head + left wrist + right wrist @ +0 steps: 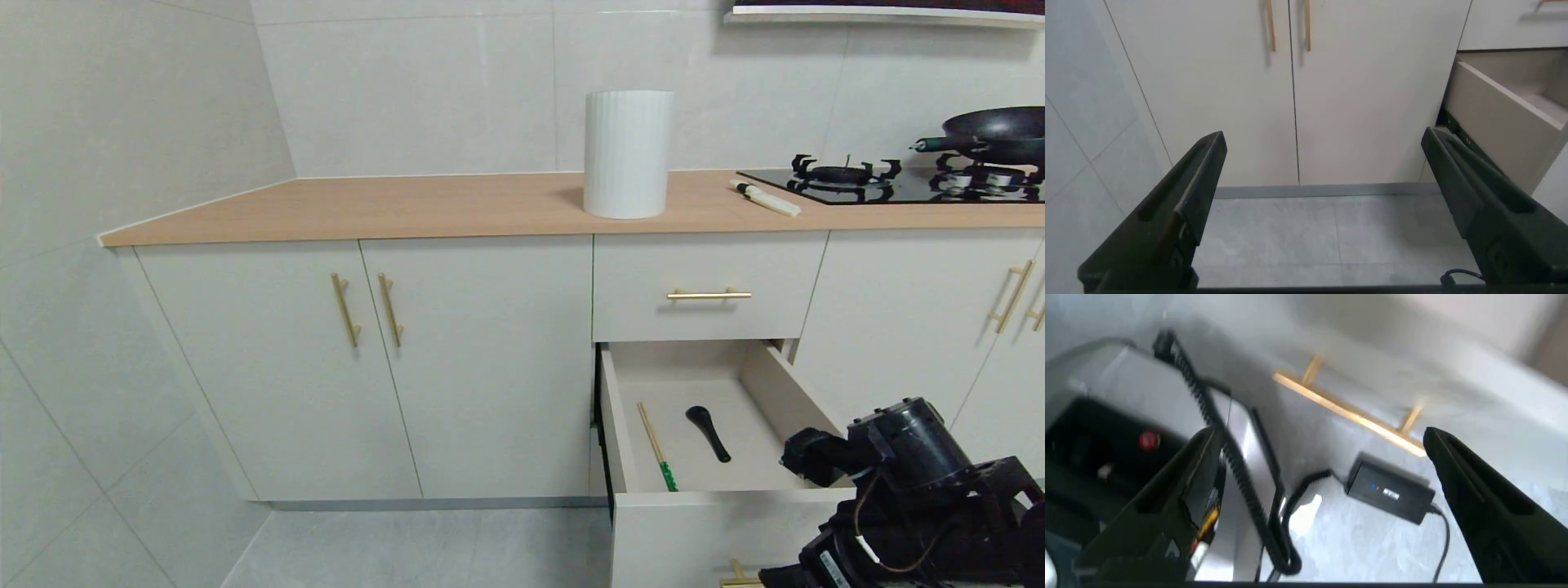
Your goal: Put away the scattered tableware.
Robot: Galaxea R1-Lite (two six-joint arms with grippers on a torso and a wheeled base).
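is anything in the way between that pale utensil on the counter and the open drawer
Nothing visible does. The pale utensil lies in the open on the counter, apart from the white canister. The drawer below is pulled open; chopsticks and a black spoon lie on its floor with bare room beside them.

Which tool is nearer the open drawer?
Right. The right tool is at the open drawer's front, by its gold handle; the left tool faces the cupboard doors, with the drawer off to its side.
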